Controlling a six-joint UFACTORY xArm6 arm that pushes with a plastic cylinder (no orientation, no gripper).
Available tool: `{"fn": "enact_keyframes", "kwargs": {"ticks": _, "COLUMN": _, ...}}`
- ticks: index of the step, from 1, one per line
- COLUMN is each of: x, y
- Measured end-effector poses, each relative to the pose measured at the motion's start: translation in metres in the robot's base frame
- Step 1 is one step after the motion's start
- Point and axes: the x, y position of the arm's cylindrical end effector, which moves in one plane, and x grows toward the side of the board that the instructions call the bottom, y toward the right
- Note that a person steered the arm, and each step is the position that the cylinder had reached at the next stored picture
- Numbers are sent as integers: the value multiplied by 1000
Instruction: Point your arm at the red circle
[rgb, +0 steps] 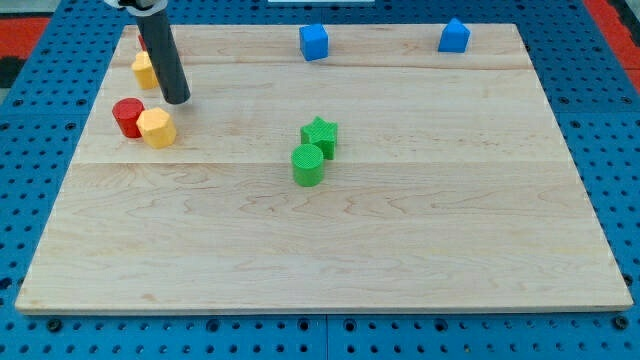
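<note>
The red circle (126, 116) is a short red cylinder at the view's left side of the wooden board. A yellow hexagon block (156, 128) touches it on its right. My tip (177, 100) is the lower end of the dark rod, just above and to the right of the yellow hexagon, about a block's width right of the red circle and apart from it. Another yellow block (145, 70) sits behind the rod, partly hidden, with a bit of a red block (142, 42) above it.
A green star (320, 134) and a green cylinder (308, 165) touch near the board's middle. A blue cube (314, 42) and a blue pointed block (454, 36) stand near the top edge. The wooden board (400, 240) lies on a blue perforated table.
</note>
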Motion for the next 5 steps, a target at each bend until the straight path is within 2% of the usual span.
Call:
{"fn": "enact_keyframes", "kwargs": {"ticks": 1, "x": 0, "y": -1}}
{"fn": "enact_keyframes", "kwargs": {"ticks": 3, "x": 0, "y": -53}}
{"fn": "enact_keyframes", "kwargs": {"ticks": 5, "x": 0, "y": -62}}
